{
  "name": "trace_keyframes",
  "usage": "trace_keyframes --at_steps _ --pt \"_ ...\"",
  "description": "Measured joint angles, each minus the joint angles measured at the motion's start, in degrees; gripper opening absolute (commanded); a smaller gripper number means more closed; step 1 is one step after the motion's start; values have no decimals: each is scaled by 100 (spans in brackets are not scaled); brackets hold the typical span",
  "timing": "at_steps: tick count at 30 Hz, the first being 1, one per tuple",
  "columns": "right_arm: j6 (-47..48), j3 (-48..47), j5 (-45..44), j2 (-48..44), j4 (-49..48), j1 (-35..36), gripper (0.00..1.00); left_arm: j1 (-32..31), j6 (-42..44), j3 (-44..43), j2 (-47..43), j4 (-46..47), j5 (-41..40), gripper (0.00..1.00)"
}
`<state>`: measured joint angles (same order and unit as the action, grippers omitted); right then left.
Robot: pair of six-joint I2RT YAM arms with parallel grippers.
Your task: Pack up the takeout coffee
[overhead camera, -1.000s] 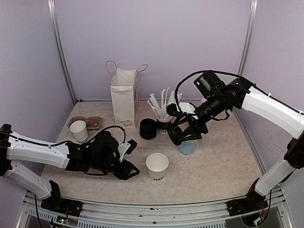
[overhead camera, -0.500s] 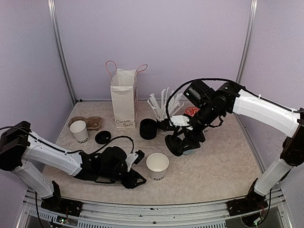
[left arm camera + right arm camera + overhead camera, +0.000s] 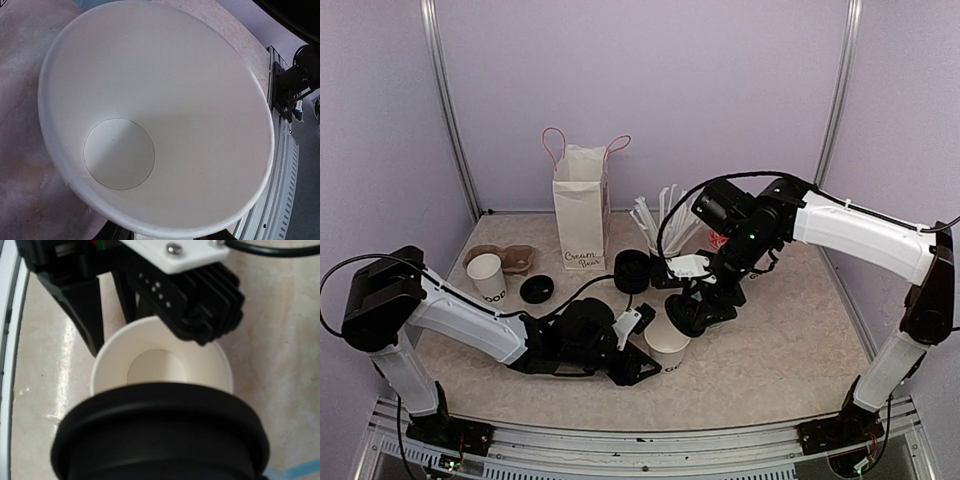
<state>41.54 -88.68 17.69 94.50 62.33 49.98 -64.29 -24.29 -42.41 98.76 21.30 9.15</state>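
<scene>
A: How many cups?
B: Two white cups (image 3: 486,277) (image 3: 663,352) and a clear bluish one.
A: Lids?
B: Two single ones, a lying lid (image 3: 537,289) and a lifted lid (image 3: 685,316), plus one stack of lids (image 3: 632,271).
A: The rest?
B: One paper bag (image 3: 580,205), one cardboard tray (image 3: 517,258), one bunch of straws (image 3: 658,222).

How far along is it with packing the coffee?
Nothing looks finished. In hand: the right gripper holds a black plastic lid over the open white paper cup, which the left gripper flanks. Still to do: pressing it on, capping the second white cup beside a loose black lid, then presumably loading both into the white paper bag.
</scene>
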Motion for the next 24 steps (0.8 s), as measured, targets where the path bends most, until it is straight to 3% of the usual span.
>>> trace_keyframes --at_steps 10,24 --pt "2 -271 -212 485 166 157 22 24 -7 173 -28 278 96 40" --pt "35 -608 -391 855 308 304 30 149 -691 898 -269 1132 293 41"
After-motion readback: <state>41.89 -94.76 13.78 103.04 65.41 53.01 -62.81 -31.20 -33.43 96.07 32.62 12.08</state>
